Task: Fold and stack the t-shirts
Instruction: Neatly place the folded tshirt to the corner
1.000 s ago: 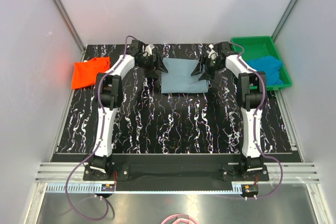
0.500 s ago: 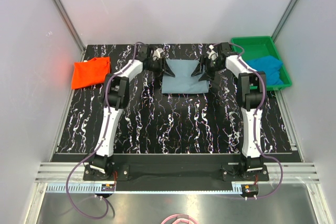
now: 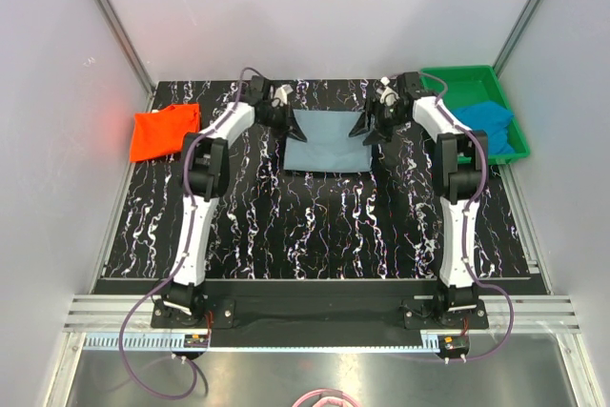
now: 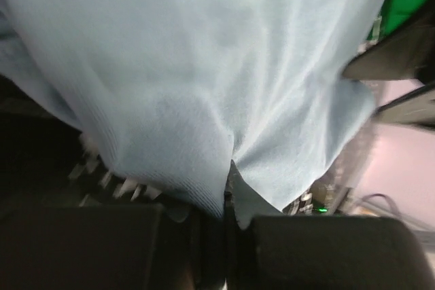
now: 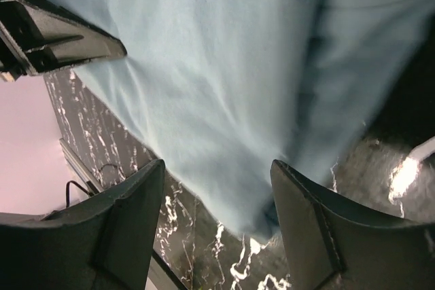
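Bright even light, faint shadows, top view sharp, grey-blue t-shirt (image 4: 204, 66) blurred close-up in both wrist views

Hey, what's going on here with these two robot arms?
They are working on a grey-blue shirt spread at the back of the table. The left hand is shut on its left edge; the right hand is open over its right edge. An orange shirt lies far left, and a blue shirt sits in the green tray at right.

Pale walls (image 3: 315, 7) — black marbled table (image 3: 315, 226)
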Available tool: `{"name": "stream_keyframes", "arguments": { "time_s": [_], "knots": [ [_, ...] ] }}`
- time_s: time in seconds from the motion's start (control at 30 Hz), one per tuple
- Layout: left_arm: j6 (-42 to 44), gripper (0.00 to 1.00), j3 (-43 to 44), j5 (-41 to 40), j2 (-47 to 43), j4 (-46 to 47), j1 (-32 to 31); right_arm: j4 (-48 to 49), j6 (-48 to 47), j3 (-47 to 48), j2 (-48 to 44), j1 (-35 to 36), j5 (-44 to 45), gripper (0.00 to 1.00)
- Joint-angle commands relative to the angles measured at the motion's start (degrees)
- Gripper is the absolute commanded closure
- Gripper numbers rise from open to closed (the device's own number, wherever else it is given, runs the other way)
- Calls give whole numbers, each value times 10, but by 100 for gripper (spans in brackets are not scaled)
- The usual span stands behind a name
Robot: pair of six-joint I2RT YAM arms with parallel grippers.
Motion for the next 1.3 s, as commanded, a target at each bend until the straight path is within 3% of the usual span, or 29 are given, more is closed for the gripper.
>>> {"name": "stream_keyframes", "arguments": {
  "time_s": [0.0,0.5,0.73,0.93,1.27],
  "knots": [
    [108,100,-1,-82,-99,-78,34,-4,-15,20,-95,-14,9,29],
    [233,100,-80,-209,-286,-182,173,2,8,-50,-190,-45,-18,28],
    [273,100,-45,-249,-294,-227,239,7,13,-60,-207,-47,-22,28],
    [298,100,36,-270,-262,-262,268,18,16,-95,-230,-49,-22,27],
    [314,100,111,-325,-235,-233,273,19,15,-118,-247,-53,-21,28]
  ]
}}
